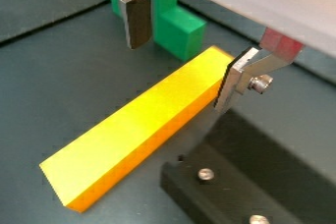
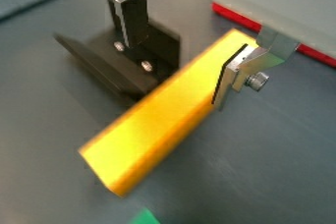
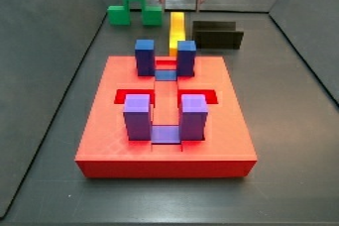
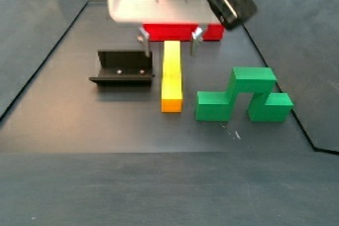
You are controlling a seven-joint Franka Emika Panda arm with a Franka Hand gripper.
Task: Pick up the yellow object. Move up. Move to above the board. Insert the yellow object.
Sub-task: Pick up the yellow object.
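Observation:
The yellow object (image 4: 171,79) is a long yellow-orange bar lying flat on the dark floor between the fixture and the green blocks. It also shows in both wrist views (image 1: 138,135) (image 2: 157,130) and in a side view (image 3: 177,27). My gripper (image 4: 172,38) is open and stands over the bar's middle. The fingers are above it, one to each side, in both wrist views (image 1: 187,51) (image 2: 183,46); both stand apart from the bar. The board (image 3: 166,121) is a red slab with blue and purple posts; its edge (image 4: 185,32) shows behind the gripper.
The black fixture (image 4: 122,68) stands beside the bar, close to one finger (image 2: 129,17). Green blocks (image 4: 245,96) stand on the bar's other side and show in a wrist view (image 1: 178,27). Dark walls (image 4: 40,61) rise round the floor.

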